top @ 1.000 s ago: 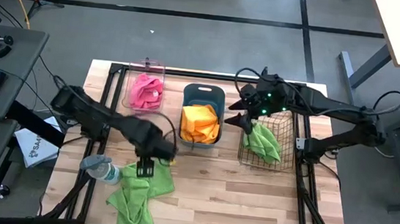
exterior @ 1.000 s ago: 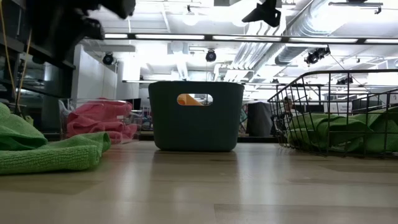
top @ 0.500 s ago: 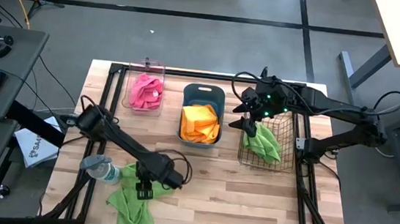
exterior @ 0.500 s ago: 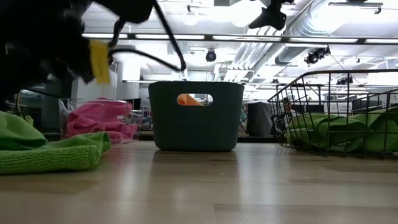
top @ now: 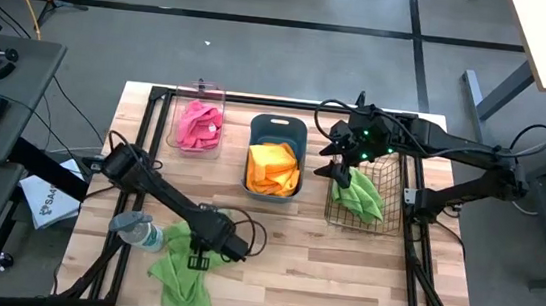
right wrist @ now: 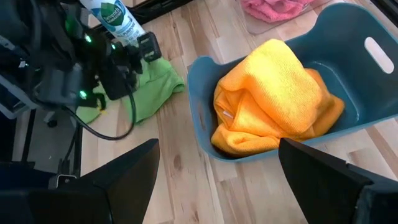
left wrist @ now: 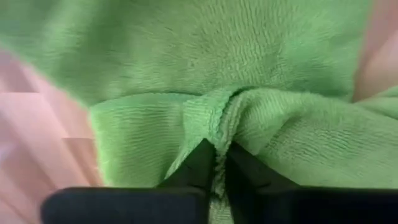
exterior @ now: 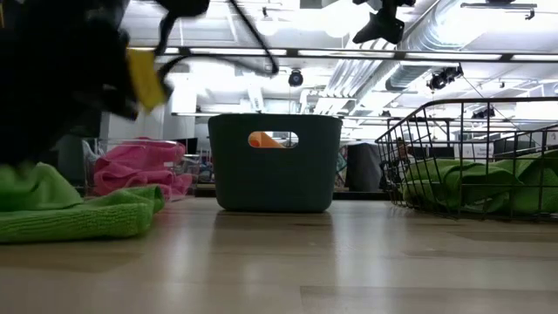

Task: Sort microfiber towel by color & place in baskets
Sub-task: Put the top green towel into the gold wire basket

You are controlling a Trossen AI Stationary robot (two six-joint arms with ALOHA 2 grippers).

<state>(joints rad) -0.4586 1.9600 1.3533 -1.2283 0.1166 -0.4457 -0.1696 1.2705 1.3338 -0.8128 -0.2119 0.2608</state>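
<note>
Table (top: 343,265) is carrying three baskets at 12 o'clock: pink in clear box (top: 196,126), orange in teal tub (top: 275,156), green in wire basket (top: 358,192). Left gripper (top: 199,259) is clenching a fold of the last green towel (top: 181,270) at 7 o'clock. Next: lifting toward the wire basket. Right gripper (top: 328,158) is hanging released over it.

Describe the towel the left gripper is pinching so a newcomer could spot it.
On the wooden table, look at the near edge, in front of the three baskets. The green towel lies crumpled there beside a clear bottle, under the left gripper. It is the only towel outside a basket.
</note>
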